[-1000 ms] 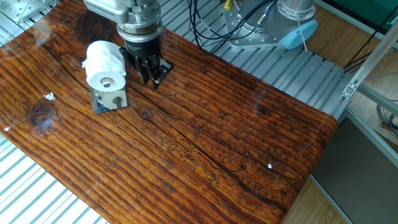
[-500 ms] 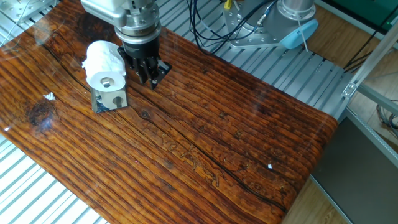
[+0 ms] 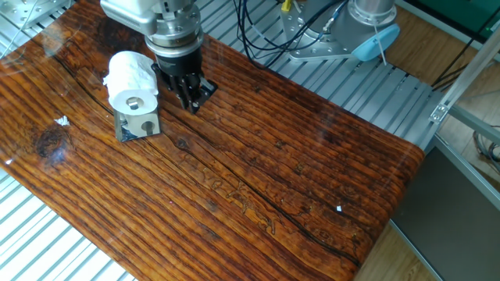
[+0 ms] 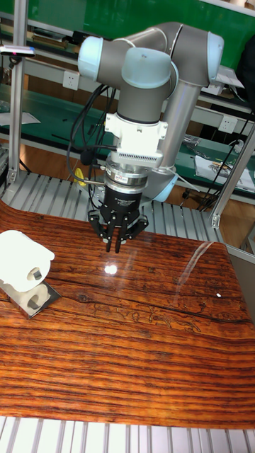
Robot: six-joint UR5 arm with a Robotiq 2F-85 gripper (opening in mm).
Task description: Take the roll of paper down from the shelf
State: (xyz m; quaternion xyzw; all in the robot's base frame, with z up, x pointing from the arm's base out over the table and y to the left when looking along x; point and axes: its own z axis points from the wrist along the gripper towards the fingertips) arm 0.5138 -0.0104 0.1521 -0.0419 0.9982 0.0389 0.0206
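Wood-grain surface [image 3: 273, 179] w/ roll of paper [image 3: 131, 82] atop shelf [image 3: 141, 123], far left. Tool [image 3: 190, 97], empty, fingers nearly together, has edged slightly across beside roll; no grasp yet.

A robotics lab: UR5 arm [image 4: 152, 78] over a wooden table [image 3: 258, 187], aluminium framing [image 4: 18, 106], cables [image 3: 266, 31].

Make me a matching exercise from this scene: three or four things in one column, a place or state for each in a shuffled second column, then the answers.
Things:
1. roll of paper
2. shelf
3. gripper
4. table

Places or states:
A. empty, hanging above the wood beside the roll
B. reddish-brown striped wood
C. resting on top of the shelf
D. standing on the table, shiny metal face mirroring the roll's end

Pairs: 1-C, 2-D, 3-A, 4-B
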